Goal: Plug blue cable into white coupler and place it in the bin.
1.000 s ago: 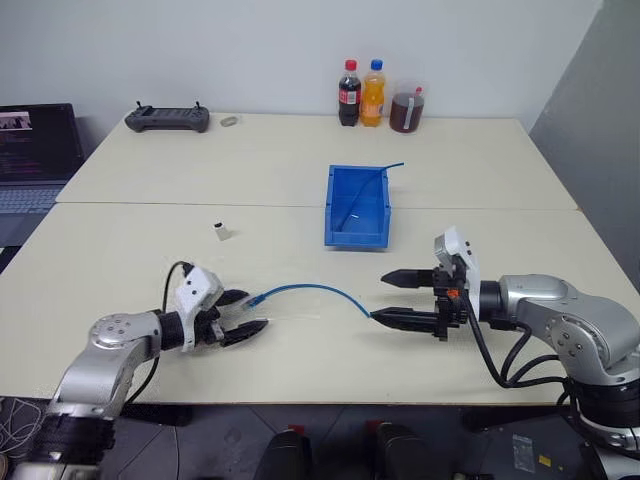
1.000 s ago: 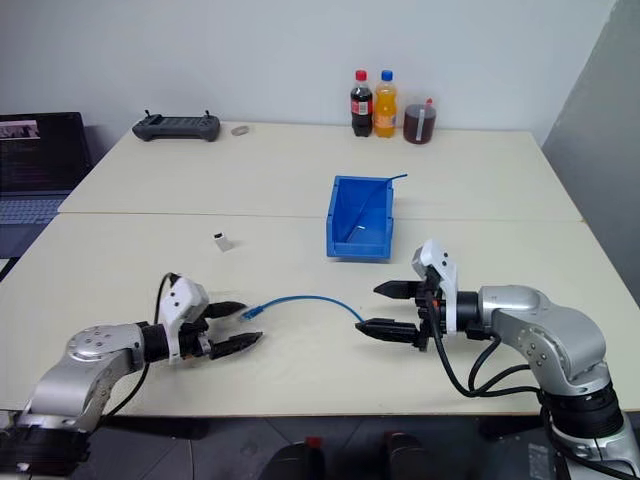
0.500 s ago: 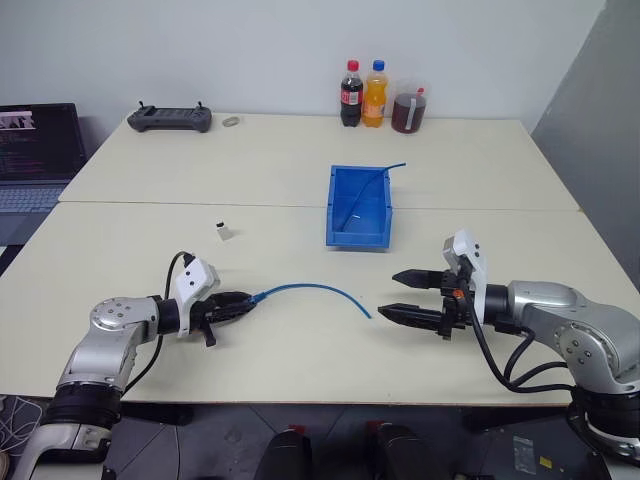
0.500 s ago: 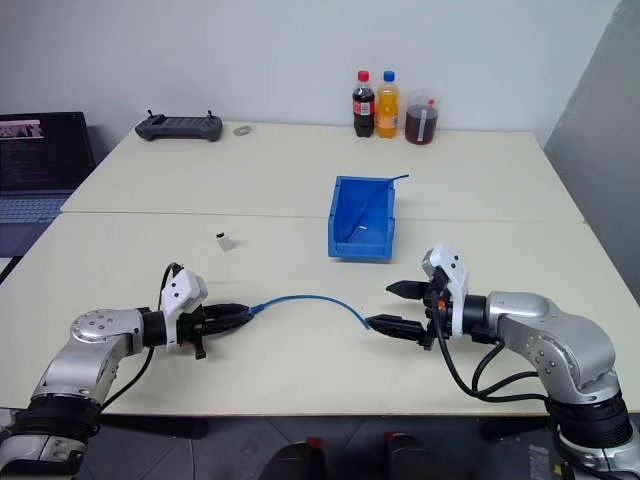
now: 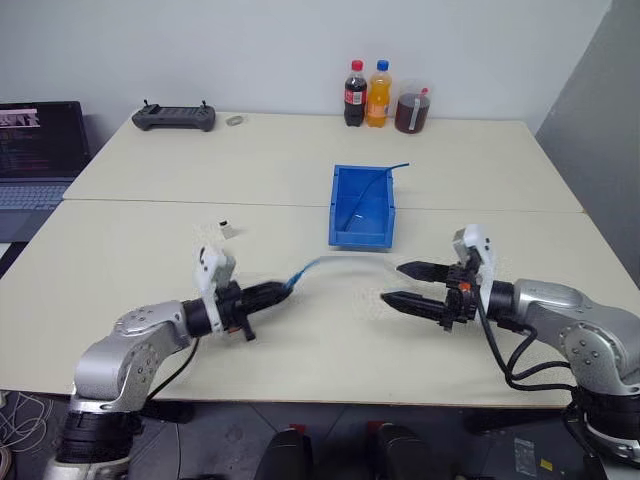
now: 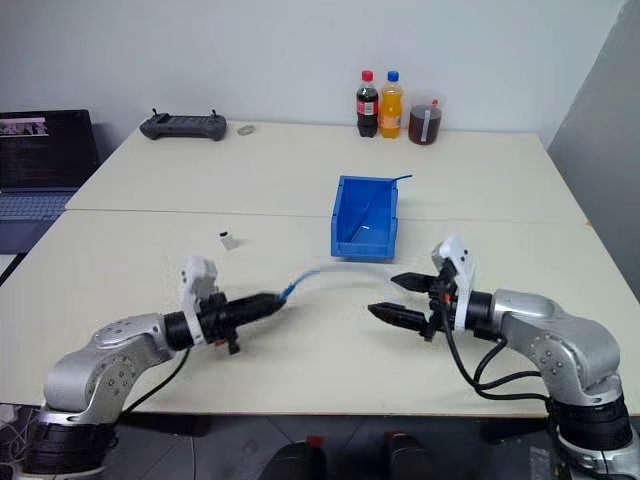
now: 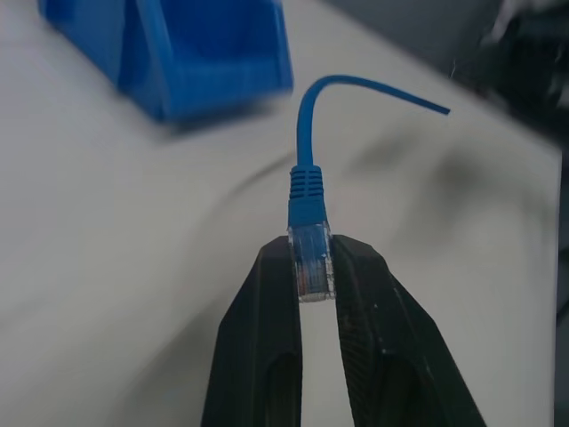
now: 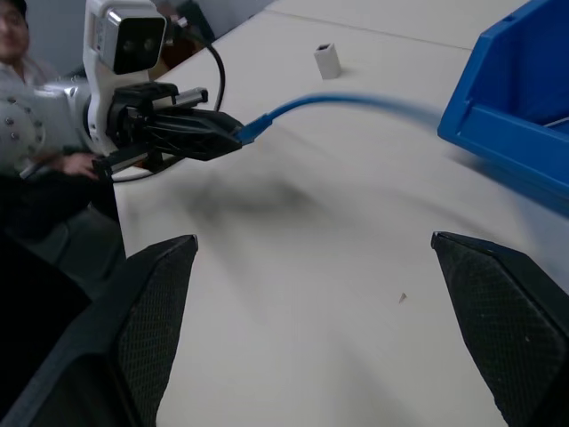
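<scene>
My left gripper [image 5: 280, 290] is shut on the clear plug [image 7: 309, 258] of the blue cable [image 5: 305, 268], held a little above the table. The cable curves rightward from the plug toward my right gripper [image 5: 392, 284], its free end hanging in the air. That right gripper is open, holds nothing and points left at the cable's loose end. The white coupler [image 5: 227, 229] stands by itself on the table, beyond the left gripper, and also shows in the right wrist view [image 8: 327, 60]. The blue bin [image 5: 360, 238] sits past the middle of the table, between the two arms.
Another thin blue cord [image 5: 392, 168] pokes out of the bin's far right corner. Two bottles [image 5: 354, 93] and a jar of dark liquid [image 5: 409, 108] stand at the back edge. A black controller [image 5: 173, 117] and a laptop [image 5: 35, 140] are far left. A person [image 8: 18, 27] is behind the left arm.
The left gripper closed on the cable's plug, then lifted it off the table and carried it to the right. The cable rose with it. The right gripper stayed open and barely moved.
</scene>
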`<state>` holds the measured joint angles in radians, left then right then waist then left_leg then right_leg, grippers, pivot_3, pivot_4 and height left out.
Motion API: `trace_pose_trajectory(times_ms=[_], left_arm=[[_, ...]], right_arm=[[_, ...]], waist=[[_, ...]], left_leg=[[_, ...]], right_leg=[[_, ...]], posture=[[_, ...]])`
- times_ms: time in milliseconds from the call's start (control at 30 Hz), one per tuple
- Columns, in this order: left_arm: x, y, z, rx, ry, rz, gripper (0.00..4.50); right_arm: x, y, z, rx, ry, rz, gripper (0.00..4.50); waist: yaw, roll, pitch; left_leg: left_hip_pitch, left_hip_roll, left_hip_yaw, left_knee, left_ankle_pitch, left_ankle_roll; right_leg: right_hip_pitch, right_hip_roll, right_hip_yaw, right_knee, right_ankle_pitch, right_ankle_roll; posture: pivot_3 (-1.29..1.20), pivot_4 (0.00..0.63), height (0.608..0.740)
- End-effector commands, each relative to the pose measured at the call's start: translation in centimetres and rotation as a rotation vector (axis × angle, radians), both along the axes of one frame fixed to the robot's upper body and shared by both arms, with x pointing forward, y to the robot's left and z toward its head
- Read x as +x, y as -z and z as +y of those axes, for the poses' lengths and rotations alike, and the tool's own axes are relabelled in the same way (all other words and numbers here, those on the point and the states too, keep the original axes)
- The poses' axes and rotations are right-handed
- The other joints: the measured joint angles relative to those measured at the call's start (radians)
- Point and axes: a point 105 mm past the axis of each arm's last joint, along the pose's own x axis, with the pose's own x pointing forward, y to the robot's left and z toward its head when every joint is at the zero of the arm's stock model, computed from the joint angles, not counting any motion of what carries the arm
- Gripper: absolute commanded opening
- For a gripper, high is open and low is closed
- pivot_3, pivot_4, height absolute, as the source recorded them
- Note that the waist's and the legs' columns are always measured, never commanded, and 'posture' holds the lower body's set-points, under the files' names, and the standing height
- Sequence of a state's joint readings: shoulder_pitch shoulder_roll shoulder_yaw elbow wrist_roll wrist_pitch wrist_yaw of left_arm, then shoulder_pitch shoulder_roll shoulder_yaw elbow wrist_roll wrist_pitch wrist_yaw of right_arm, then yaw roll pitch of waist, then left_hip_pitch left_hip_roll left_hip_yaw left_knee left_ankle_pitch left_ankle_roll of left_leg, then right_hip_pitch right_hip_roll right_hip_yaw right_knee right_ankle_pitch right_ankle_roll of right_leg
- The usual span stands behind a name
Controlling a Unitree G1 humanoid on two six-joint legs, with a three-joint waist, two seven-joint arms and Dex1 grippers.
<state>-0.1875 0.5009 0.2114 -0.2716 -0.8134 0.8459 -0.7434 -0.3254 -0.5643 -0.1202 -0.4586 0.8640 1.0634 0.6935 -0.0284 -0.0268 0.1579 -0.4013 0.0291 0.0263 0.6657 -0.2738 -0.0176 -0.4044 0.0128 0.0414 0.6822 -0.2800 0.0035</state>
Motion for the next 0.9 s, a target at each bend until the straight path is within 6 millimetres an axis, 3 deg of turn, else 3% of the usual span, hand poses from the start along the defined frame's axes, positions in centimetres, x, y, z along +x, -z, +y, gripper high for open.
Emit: trace_pose_trajectory(times_ms=[33,200,467,667,900], left_arm=[[-0.9,-1.3,-1.9,-0.135,0.001,0.075,0.24],[-1.6,-2.6,-4.5,-0.221,0.084,0.106,0.24],[-2.5,-3.8,-6.7,-0.266,0.212,0.136,0.24],[-3.2,-3.0,-7.2,-0.248,0.255,0.160,0.24],[-3.4,-3.1,-7.3,-0.264,0.265,0.159,0.24]], right_arm=[[-1.0,-0.8,0.3,0.093,-0.022,0.058,4.50],[-0.1,-0.9,0.7,0.237,0.029,0.152,4.50],[1.9,-1.7,2.9,0.420,0.003,0.280,4.50],[1.7,-2.6,3.6,0.472,-0.065,0.322,4.50],[-0.1,-2.5,4.6,0.440,-0.187,0.365,4.50]], waist=[[-0.002,0.000,0.000],[-0.003,0.000,0.000],[-0.003,0.000,0.000],[-0.002,0.000,0.000],[-0.002,0.000,0.000]], left_leg=[[0.000,0.000,0.000,0.000,0.000,0.000],[0.001,0.000,0.000,0.000,0.000,0.000],[0.001,-0.001,0.001,0.000,0.000,-0.001],[0.000,-0.001,0.002,0.000,0.000,-0.001],[0.000,-0.001,0.002,0.000,0.000,-0.001]], right_leg=[[0.000,0.000,0.000,0.000,0.000,0.000],[0.000,0.001,0.001,0.001,0.000,0.000],[0.000,0.002,0.002,0.001,0.000,0.000],[0.000,0.002,0.002,0.000,0.000,0.000],[0.000,0.002,0.002,0.000,0.000,0.000]], posture=[[0.00,0.150,0.740],[0.00,0.150,0.740],[0.00,0.150,0.740],[0.00,0.150,0.740],[0.00,0.150,0.740]])
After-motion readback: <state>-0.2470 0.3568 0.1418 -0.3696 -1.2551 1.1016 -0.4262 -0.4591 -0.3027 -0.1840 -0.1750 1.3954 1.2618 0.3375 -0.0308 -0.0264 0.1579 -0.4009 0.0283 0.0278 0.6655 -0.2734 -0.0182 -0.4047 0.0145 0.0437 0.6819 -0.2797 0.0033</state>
